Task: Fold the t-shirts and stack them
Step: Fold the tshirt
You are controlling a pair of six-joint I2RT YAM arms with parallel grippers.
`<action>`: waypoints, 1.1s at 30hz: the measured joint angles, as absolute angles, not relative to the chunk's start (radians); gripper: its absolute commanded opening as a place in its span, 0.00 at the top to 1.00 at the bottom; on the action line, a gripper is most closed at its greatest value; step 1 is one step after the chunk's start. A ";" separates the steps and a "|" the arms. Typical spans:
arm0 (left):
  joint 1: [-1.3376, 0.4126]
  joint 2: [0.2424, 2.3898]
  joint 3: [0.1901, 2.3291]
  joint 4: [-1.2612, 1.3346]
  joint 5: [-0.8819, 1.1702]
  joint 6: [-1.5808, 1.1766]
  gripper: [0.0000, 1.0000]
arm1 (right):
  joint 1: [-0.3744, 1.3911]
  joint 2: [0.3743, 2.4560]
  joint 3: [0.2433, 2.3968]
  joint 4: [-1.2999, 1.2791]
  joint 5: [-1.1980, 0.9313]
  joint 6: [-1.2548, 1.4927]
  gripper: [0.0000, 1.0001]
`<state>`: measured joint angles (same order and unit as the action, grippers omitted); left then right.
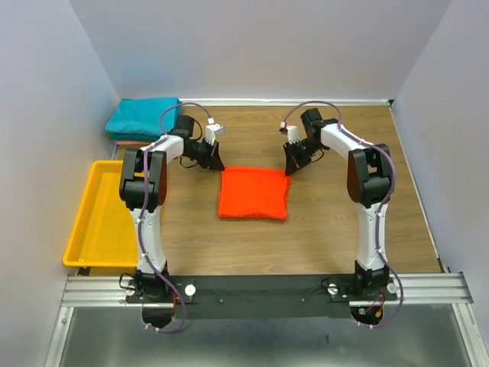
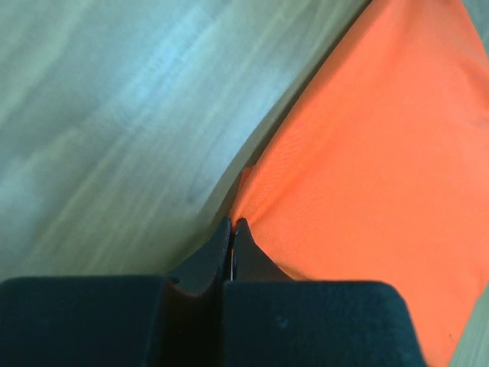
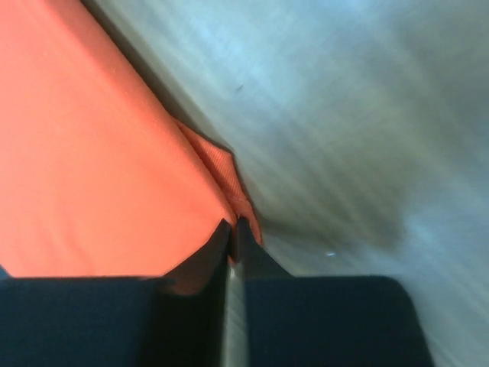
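Observation:
The orange-red t-shirt (image 1: 254, 193) lies folded into a flat square on the wooden table, mid-centre. My left gripper (image 1: 216, 163) is at its far left corner, and the left wrist view shows the jaws (image 2: 231, 223) shut on that puckered corner of the shirt (image 2: 367, 168). My right gripper (image 1: 290, 167) is at the far right corner, with the jaws (image 3: 233, 222) shut on the folded edge of the shirt (image 3: 92, 160) there. The teal t-shirt (image 1: 143, 116) lies folded in the back left corner. I cannot make out the pale pink t-shirt.
A yellow plastic tray (image 1: 84, 229) sits at the left edge of the table, beside the left arm. White walls close in the back and both sides. Bare wood shows round the orange-red shirt.

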<state>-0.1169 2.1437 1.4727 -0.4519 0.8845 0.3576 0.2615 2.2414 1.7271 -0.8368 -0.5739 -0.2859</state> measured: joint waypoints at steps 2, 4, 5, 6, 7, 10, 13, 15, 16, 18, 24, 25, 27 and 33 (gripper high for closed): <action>-0.116 2.148 1.490 -0.444 0.878 0.350 0.64 | 0.260 2.249 1.756 -0.823 -0.554 -0.287 0.44; -0.108 2.143 1.497 -0.443 0.874 0.345 0.55 | 0.256 2.247 1.785 -0.812 -0.523 -0.292 0.20; -0.101 2.134 1.497 -0.444 0.873 0.342 0.45 | 0.250 2.247 1.795 -0.804 -0.518 -0.293 0.11; -0.093 2.125 1.497 -0.448 0.872 0.341 0.36 | 0.243 2.243 1.800 -0.794 -0.511 -0.283 0.01; -0.083 2.103 1.497 -0.450 0.871 0.334 0.27 | 0.236 2.237 1.800 -0.793 -0.509 -0.289 0.00; -0.068 2.002 1.468 -0.439 0.879 0.298 0.20 | 0.220 2.189 1.799 -0.794 -0.537 -0.272 0.00; -0.076 1.878 1.423 -0.393 0.926 0.240 0.09 | 0.212 2.110 1.790 -0.788 -0.662 -0.219 0.00; -0.106 1.802 1.383 -0.337 0.978 0.176 0.09 | 0.218 2.055 1.766 -0.757 -0.761 -0.163 0.00; -0.128 1.782 1.364 -0.309 0.999 0.146 0.09 | 0.224 2.036 1.748 -0.744 -0.799 -0.138 0.00; -0.171 1.774 1.323 -0.245 1.031 0.059 0.09 | 0.248 2.014 1.711 -0.714 -0.889 -0.068 0.00; -0.235 1.914 1.225 -0.142 1.064 -0.134 0.09 | 0.333 2.098 1.591 -0.624 -1.027 0.083 0.00; -0.228 1.944 1.216 -0.133 1.063 -0.154 0.09 | 0.335 2.125 1.579 -0.620 -1.028 0.093 0.00; -0.214 2.004 1.211 -0.117 1.058 -0.185 0.09 | 0.327 2.172 1.562 -0.619 -1.021 0.104 0.00; -0.167 2.091 1.274 -0.100 1.085 -0.233 0.09 | 0.271 2.222 1.598 -0.624 -1.000 0.098 0.00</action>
<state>-0.1673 2.0911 1.2739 -0.0998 1.0855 -0.2333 0.2710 2.2219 1.5978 -0.6239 -1.0004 0.0978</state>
